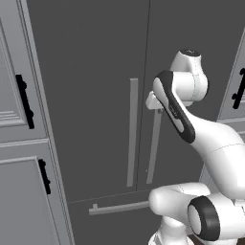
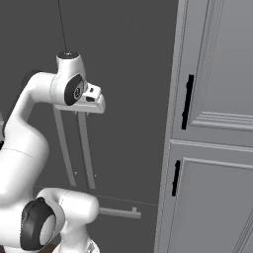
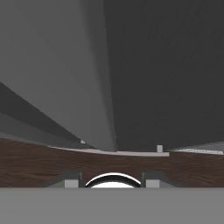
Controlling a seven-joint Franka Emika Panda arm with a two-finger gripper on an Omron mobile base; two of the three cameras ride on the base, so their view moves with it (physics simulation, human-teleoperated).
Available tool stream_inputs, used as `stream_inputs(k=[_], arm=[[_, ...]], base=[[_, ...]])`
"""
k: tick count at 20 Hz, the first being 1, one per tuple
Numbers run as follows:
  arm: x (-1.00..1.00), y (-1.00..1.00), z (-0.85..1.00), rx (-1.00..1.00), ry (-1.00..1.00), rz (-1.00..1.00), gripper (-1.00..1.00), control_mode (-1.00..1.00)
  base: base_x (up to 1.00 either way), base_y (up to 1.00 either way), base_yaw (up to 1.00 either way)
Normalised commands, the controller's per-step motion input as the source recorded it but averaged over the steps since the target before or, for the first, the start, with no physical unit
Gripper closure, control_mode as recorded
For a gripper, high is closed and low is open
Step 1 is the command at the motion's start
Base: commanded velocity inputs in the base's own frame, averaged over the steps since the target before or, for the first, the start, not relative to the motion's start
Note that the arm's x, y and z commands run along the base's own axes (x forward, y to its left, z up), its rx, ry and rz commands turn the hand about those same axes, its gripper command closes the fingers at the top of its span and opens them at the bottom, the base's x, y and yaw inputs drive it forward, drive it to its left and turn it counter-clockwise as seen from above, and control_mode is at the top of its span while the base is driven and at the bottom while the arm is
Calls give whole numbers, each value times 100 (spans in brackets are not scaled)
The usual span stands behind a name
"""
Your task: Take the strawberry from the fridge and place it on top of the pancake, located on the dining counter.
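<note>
The gripper (image 1: pixel 153 103) sits at the top end of the right door handle (image 1: pixel 154 148) of the fridge (image 1: pixel 95 72). The hand points down along the bar. In the hand view the grey bar comes down from the top of the picture, on the fridge side of the two finger tips, so the camera looks straight along the handle. The jaws are open with no bar between them: the bar is beyond them, toward the fridge.

Just beside that handle, across the seam between the doors, is the left door handle (image 1: pixel 132 134). Both doors lie flush and closed. Below the handles is the bottom drawer with its horizontal bar (image 1: pixel 119 207). Light grey cabinets (image 1: pixel 14 143) with black handles flank the fridge on both sides.

The step in hand looks like opening the right door, so the task is at its beginning. The strawberry is presumably behind these shut doors.

To do this well:
- Make sure the fingers are on opposite sides of the bar and closed firmly before any pull.
- A grip this near the handle's upper end can slide off, so a hold slightly lower may be safer.
- Pull along an arc about the hinge on the fridge's outer right edge, not straight back, and let the wrist turn with the door.
- Keep the elbow away from the cabinet to the right of the fridge.
- Swing the door wide enough to leave room to reach the shelves.
</note>
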Motion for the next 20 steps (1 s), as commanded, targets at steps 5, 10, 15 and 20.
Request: stream_inputs(k=[5, 10, 15, 20], arm=[[0, 0, 0, 0, 0, 0, -100, 100], [0, 0, 0, 0, 0, 0, -100, 100], [0, 0, 0, 0, 0, 0, -100, 100], [0, 0, 0, 0, 0, 0, -100, 100]], base=[[-1, 0, 0], [-26, 9, -3], [-9, 40, -2], [-2, 24, -3]])
